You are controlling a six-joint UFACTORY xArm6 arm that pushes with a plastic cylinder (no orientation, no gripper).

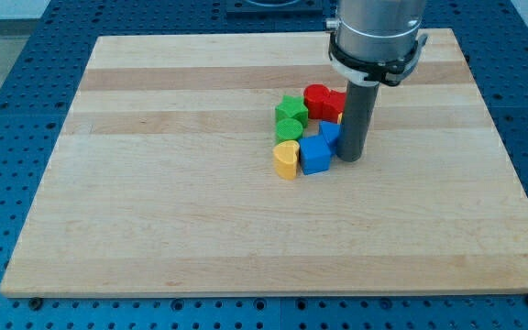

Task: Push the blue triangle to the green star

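Note:
My tip (350, 160) rests on the board at the right side of a tight cluster of blocks. A blue block (330, 132), partly hidden by the rod so its shape is unclear, touches the rod's left side. A second, chunkier blue block (314, 155) lies just left of the tip. A green star (291, 108) sits at the cluster's upper left, with another green block (288, 128) directly below it. The blue blocks lie a short way right of and below the green ones.
A red block (322, 99) sits at the cluster's top, right of the green star. A yellow heart (286, 159) touches the lower blue block's left side. A sliver of yellow (340, 117) shows beside the rod. The wooden board (154, 183) lies on a blue perforated table.

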